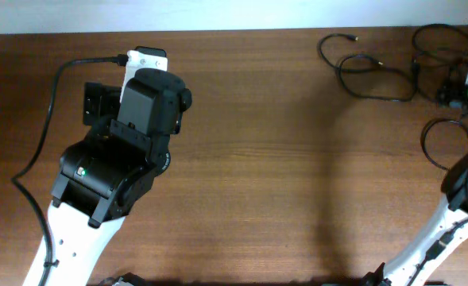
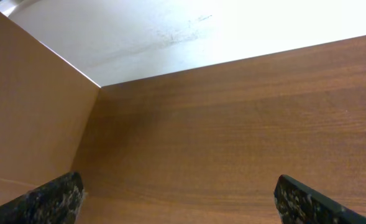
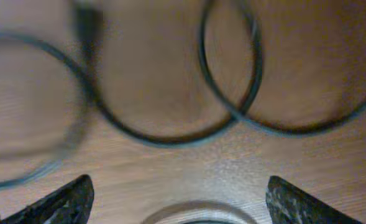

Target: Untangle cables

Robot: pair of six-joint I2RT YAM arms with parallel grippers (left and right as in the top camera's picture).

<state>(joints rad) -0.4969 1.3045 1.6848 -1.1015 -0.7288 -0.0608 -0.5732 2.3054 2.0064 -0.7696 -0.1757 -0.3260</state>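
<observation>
Looped cables point(image 3: 164, 140) lie just ahead of the right arm point(image 1: 456, 214), its jaws apart. The left arm point(image 1: 98, 183), jaws apart too, is far off.

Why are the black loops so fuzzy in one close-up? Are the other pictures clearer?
Right wrist view: the cables look soft, likely from the arm's fast motion. Overhead view: sharp except for the blurred right arm, evenly lit. Left wrist view: the pale surface beyond the table is washed out.
</observation>
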